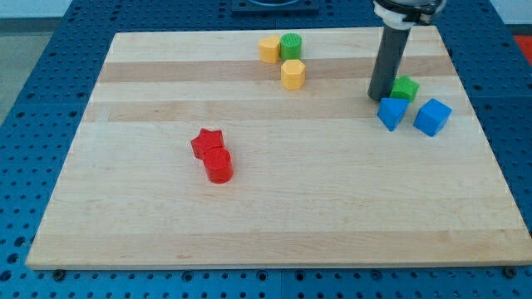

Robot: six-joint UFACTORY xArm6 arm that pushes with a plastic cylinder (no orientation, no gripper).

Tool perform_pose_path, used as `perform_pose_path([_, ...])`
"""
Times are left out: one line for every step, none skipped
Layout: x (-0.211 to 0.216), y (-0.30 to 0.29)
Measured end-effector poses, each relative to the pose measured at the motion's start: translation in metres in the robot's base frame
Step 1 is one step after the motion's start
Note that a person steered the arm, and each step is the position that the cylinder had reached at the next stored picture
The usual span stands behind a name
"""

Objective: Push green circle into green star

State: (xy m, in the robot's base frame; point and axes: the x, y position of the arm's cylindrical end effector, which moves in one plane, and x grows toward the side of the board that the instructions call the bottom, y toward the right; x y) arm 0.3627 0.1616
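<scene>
The green circle (291, 46) stands near the view's top centre, touching a yellow block (268, 50) on its left. The green star (405, 88) lies at the view's right, partly hidden behind my rod. My tip (379, 97) rests on the board just left of the green star, touching or nearly touching it, and far right of the green circle.
A yellow hexagon (293, 74) sits just below the green circle. Two blue blocks (391, 113) (432, 116) lie below the green star. A red star (207, 143) and red cylinder (219, 165) touch at left of centre. The wooden board (274, 208) ends close beyond the blocks at the right.
</scene>
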Motion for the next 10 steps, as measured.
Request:
perform_pose_path([-0.001,-0.002])
perform_pose_path([-0.020,-0.015])
perform_pose_path([-0.047,-0.022])
perform_pose_path([-0.076,-0.033])
perform_pose_path([-0.106,-0.050])
perform_pose_path([-0.134,-0.073])
perform_pose_path([-0.158,-0.107])
perform_pose_path([-0.164,-0.141])
perform_pose_path([-0.163,-0.157])
perform_pose_path([-0.160,-0.157])
